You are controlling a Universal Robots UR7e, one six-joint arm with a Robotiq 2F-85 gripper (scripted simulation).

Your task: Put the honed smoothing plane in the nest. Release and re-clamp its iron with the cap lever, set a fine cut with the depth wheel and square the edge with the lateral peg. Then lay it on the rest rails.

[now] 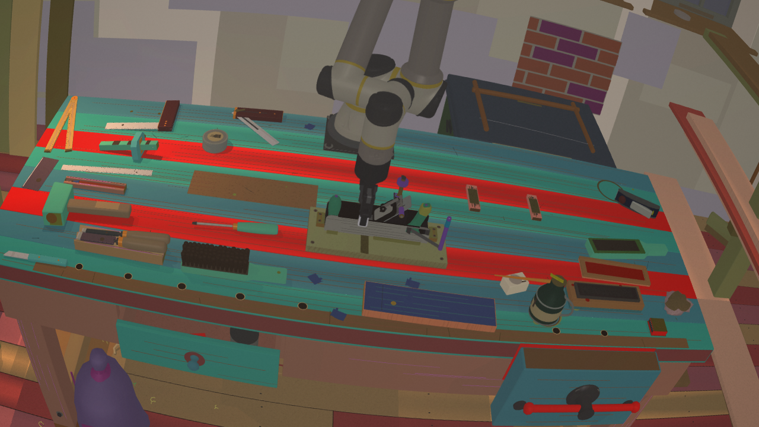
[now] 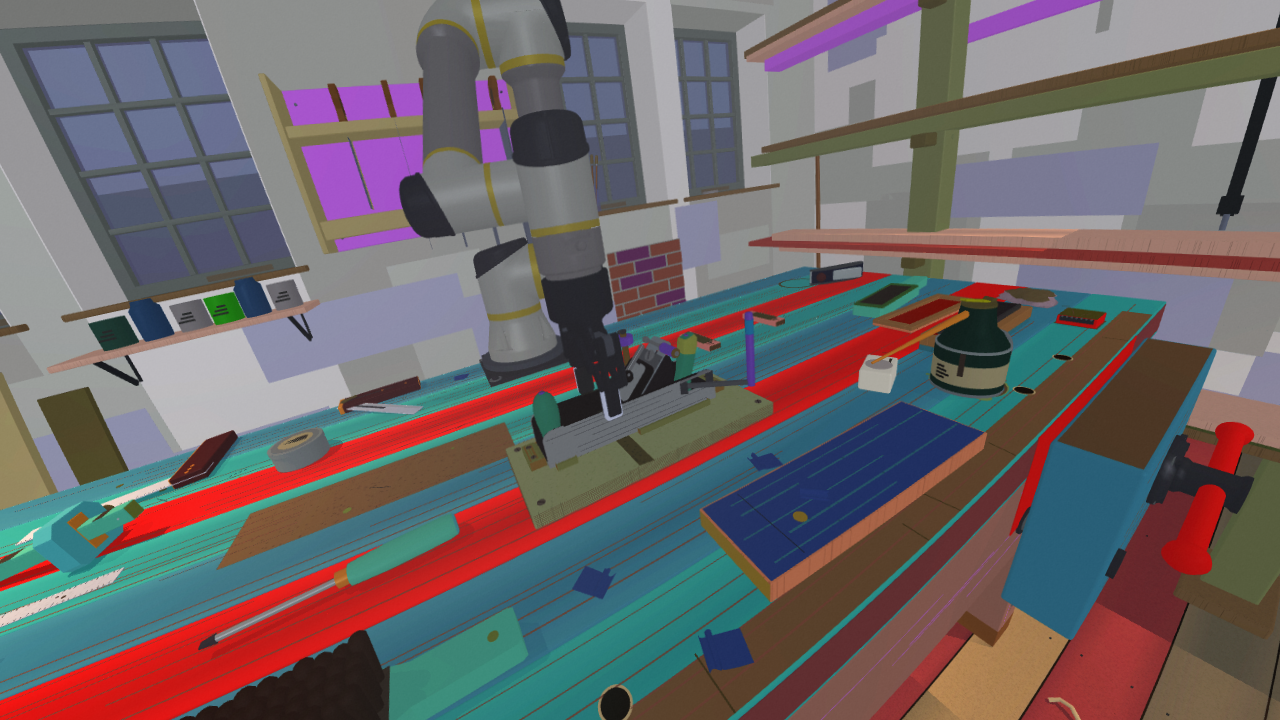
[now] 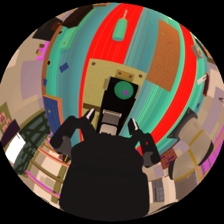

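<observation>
My gripper (image 1: 365, 216) (image 2: 605, 398) (image 3: 112, 122) is open and holds nothing; it points straight down over the middle of the smoothing plane (image 1: 371, 215) (image 2: 618, 398) (image 3: 118, 105). The plane is grey and black with a green front knob (image 3: 123, 91). It sits in the olive nest (image 1: 376, 239) (image 2: 640, 439) at the middle of the bench. A purple-tipped peg (image 1: 403, 183) stands up behind my gripper. A purple-handled lever (image 1: 445, 232) sticks up at the nest's right end. The rest rails (image 1: 472, 197) (image 1: 534, 206) lie to the right on the red stripe.
A dark ink bottle (image 1: 548, 301) (image 2: 970, 352) stands near the front right edge, beside a small white block (image 1: 512, 283). A blue board (image 1: 429, 305) (image 2: 841, 479) lies in front of the nest. A screwdriver (image 1: 239, 227) and a brown panel (image 1: 252, 189) lie to its left.
</observation>
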